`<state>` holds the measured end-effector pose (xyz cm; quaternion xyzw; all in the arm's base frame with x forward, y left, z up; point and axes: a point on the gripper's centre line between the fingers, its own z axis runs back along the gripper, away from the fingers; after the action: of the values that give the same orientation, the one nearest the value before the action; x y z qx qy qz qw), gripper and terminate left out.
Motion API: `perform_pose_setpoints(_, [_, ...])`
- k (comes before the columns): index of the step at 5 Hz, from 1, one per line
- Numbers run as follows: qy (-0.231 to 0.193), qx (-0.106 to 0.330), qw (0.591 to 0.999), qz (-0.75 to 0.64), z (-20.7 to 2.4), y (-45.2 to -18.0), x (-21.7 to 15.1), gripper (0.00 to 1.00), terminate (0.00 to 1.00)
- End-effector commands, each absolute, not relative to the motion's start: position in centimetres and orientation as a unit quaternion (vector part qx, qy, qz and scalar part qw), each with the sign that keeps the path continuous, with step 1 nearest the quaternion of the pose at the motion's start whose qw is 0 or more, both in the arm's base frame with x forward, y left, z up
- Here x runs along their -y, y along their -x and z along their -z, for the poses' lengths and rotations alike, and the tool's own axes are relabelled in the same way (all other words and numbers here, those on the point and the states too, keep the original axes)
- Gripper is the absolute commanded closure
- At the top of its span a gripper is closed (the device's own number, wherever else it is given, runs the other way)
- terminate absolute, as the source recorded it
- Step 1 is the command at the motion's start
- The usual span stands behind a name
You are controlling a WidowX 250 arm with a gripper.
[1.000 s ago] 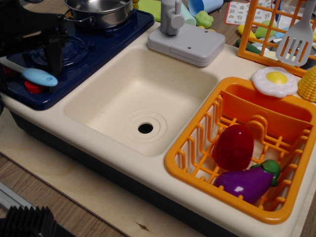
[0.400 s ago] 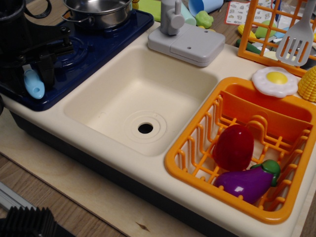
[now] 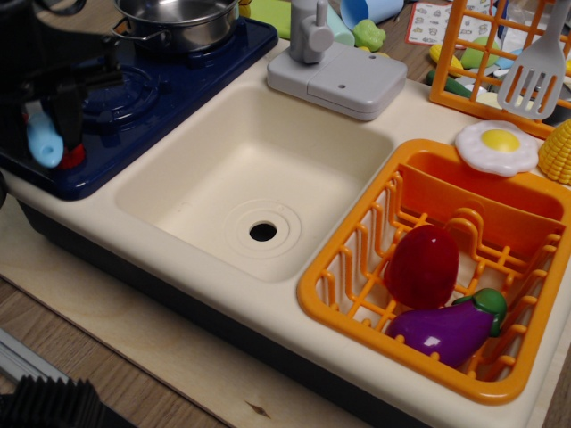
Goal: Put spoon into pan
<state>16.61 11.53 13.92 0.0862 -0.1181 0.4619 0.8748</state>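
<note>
Spoon [image 3: 43, 143] in gripper [image 3: 49, 111] over stove, pan [image 3: 178, 20] behind

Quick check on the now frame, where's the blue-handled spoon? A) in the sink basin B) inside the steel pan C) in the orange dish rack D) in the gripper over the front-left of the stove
D: the spoon hangs handle-down from the gripper above the stove's front-left corner, and the pan at the back shows no spoon.
</note>
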Motion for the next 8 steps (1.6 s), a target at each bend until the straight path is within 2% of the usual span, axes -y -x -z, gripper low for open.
perform_pose_setpoints(1, [-0.122, 0.168, 0.877, -0.433, -17.0, -18.0, -11.3, 1.0, 0.0])
perform_pose_setpoints(2, [-0.135, 0.209, 0.897, -0.365, -18.4, -18.6, -12.1, 1.0, 0.0])
perform_pose_setpoints(3, [-0.12, 0.254, 0.917, -0.283, -18.9, -20.1, -13.0, 1.0, 0.0])
perform_pose_setpoints(4, [-0.081, 0.265, 0.938, -0.209, -18.8, -22.0, -14.1, 1.0, 0.0])
perform_pose_setpoints(6, [-0.039, 0.242, 0.961, -0.126, -18.1, -25.6, -15.6, 1.0, 0.0])
perform_pose_setpoints(7, [-0.02, 0.236, 0.964, -0.118, -17.9, -26.3, -15.3, 0.0, 0.0])
perform_pose_setpoints(8, [-0.01, 0.244, 0.962, -0.119, -17.8, -26.1, -14.7, 0.0, 0.0])
